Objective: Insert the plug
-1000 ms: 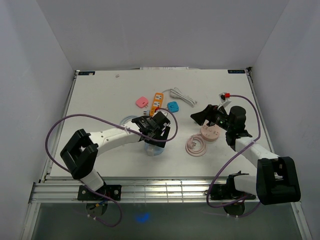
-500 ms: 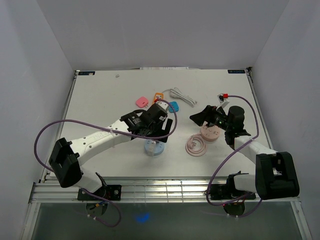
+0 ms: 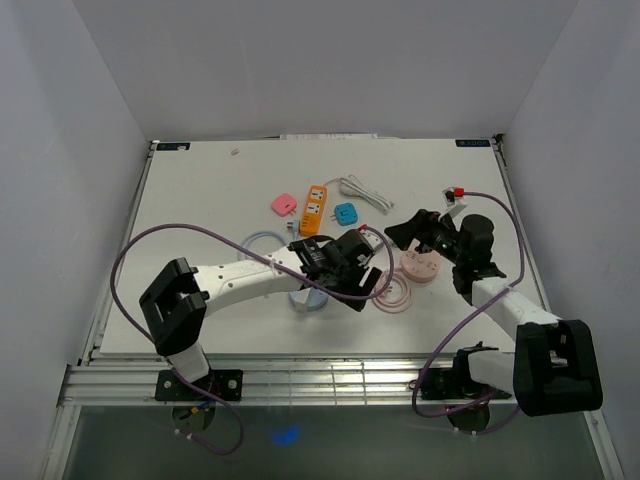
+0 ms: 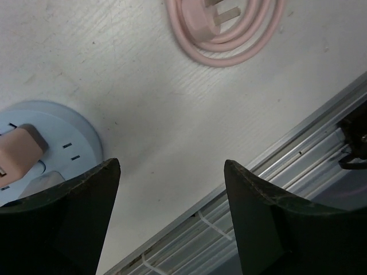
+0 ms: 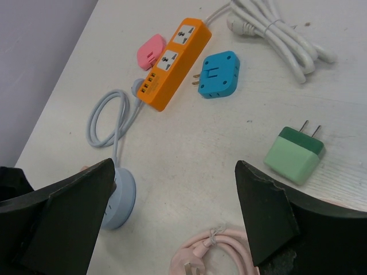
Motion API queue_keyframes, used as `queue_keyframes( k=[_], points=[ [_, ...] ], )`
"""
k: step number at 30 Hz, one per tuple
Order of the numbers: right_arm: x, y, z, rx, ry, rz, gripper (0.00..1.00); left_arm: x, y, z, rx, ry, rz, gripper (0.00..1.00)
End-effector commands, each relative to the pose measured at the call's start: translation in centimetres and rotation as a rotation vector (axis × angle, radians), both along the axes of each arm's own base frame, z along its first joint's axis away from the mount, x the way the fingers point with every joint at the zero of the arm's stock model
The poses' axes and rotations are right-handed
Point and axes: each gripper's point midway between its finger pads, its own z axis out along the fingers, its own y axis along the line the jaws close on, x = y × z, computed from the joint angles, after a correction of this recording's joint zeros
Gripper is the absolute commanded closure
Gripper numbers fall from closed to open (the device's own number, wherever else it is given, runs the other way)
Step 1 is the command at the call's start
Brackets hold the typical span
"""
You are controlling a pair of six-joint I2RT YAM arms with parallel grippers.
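Two arms reach over desk (image 3: pixel 200 190). Jaws of left end effector (image 4: pixel 171 167) apart, empty, above bare desk btwn blue round socket (image 4: pixel 69 132) and pink cord coil (image 4: pixel 198 48). Inside coil lies pink plug (image 4: pixel 221 14), untouched. Jaws of right end effector (image 5: pixel 175 169) apart, empty; green adapter (image 5: pixel 295 153) on desk below it.

A white matte rectangular tabletop (image 3: pixel 200 200), faintly scuffed, is enclosed on three sides by plain pale lilac-grey panels: a back wall (image 3: pixel 320 70), a left wall (image 3: pixel 60 220) and a right wall (image 3: pixel 590 150). Its near edge is bordered by a ribbed silver aluminium rail (image 3: pixel 330 378). Below that, a dark greenish floor (image 3: pixel 350 440) is seen. The scene is lit evenly, and only soft shadows are cast.
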Motion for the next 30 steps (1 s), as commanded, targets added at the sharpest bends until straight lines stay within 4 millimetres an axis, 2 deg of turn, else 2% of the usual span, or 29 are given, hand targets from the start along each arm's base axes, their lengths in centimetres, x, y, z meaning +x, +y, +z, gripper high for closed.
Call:
queue_keyframes(
  k=[1,6,11,12,15,19,21,22,24,25,27,28,30],
  points=[
    [0.7,-2.2,1.4,-0.048,-0.077,-0.128,0.09,0.6,-1.3,0.0,-0.055,-0.021,-0.021,0.17],
    [0.5,-3.4,1.8,-0.055,-0.102,-0.189,0.09,1.8,-1.5,-2.5,-0.013,-0.017,0.003,0.28],
    [0.4,-3.9,2.4,-0.05,-0.121,-0.21,0.09,2.8,-0.2,-5.5,0.028,0.016,0.041,0.32],
    [0.4,-3.9,2.3,-0.05,-0.118,-0.209,0.09,2.9,-0.2,-5.7,0.015,0.02,0.041,0.37],
    [0.3,-3.7,2.1,-0.047,-0.111,-0.2,0.09,3.3,0.9,-7.1,0.027,0.041,0.068,0.42],
    [0.3,-3.7,2.2,-0.044,-0.113,-0.198,0.09,3.9,2.6,-8.6,0.05,0.064,0.111,0.44],
    [0.3,-3.7,2.2,-0.044,-0.11,-0.195,0.09,4.1,4.0,-9.0,0.074,0.072,0.145,0.45],
    [0.3,-3.6,2.2,-0.044,-0.112,-0.193,0.09,4.9,5.2,-9.2,0.082,0.074,0.199,0.45],
    [0.3,-3.6,2.1,-0.043,-0.11,-0.19,0.09,5.3,7.5,-9.5,0.092,0.086,0.258,0.45],
    [0.3,-3.6,2.1,-0.042,-0.109,-0.189,0.09,6.5,9.3,-9.6,0.091,0.092,0.324,0.45],
    [0.3,-3.5,2.2,-0.04,-0.112,-0.183,0.09,7.4,12.1,-9.3,0.088,0.074,0.407,0.45],
    [0.3,-3.4,2.2,-0.035,-0.113,-0.181,0.09,8.8,14.1,-9.2,0.077,0.068,0.48,0.45],
    [0.2,-3.3,2.1,-0.033,-0.109,-0.175,0.09,9.9,16.1,-8.8,0.032,0.056,0.551,0.45]
  ],
)
